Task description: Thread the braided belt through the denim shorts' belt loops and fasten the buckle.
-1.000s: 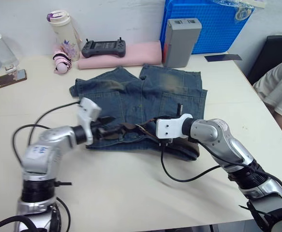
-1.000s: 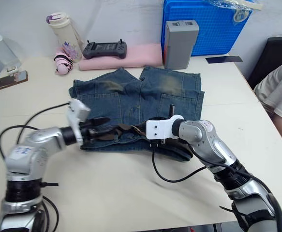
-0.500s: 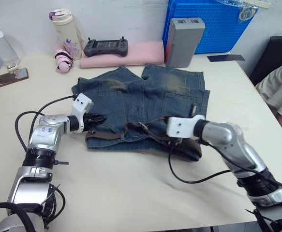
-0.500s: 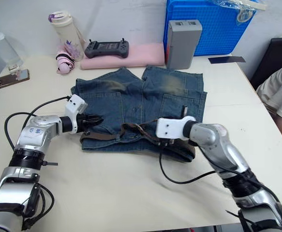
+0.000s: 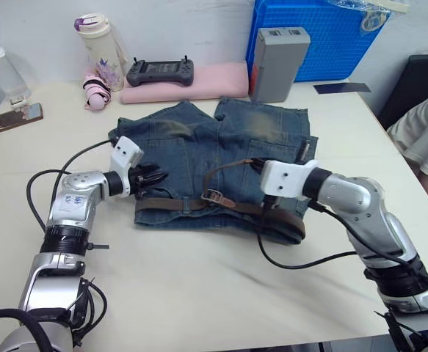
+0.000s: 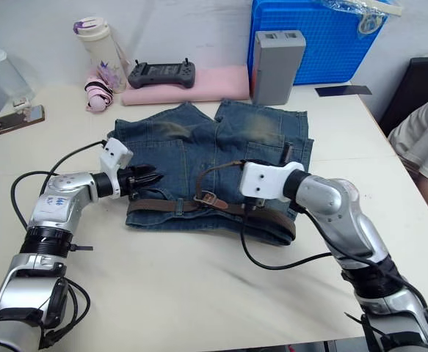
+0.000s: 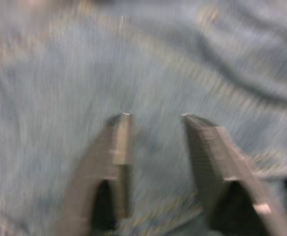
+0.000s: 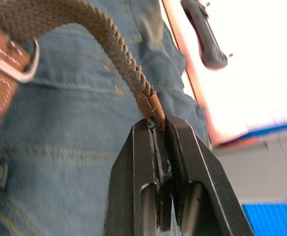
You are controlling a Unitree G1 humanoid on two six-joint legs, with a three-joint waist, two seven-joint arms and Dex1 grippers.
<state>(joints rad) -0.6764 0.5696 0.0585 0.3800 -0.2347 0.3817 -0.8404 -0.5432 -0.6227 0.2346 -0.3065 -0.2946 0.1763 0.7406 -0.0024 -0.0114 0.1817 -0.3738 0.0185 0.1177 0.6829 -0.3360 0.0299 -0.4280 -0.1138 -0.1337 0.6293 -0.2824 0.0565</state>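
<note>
Your right gripper (image 8: 158, 129) is pinched tight on the tan tip of the braided belt (image 6: 199, 206), holding that free end lifted in an arc above the denim shorts (image 6: 214, 147), which lie flat on the table (image 6: 162, 293) with the waistband toward you. Most of the belt lies along that waistband, apparently through the belt loops, though I cannot make out individual loops. The buckle (image 6: 204, 198) sits near the waistband's middle, just beside your raised strap, so this looks like the fastening stage: the tip is held high to be fed into the frame. Your left gripper (image 7: 153, 118) has its 2 fingers parted and holds nothing, moving over the denim at the robot's left end of the waistband, probably on its way to take the belt's tip.
</note>
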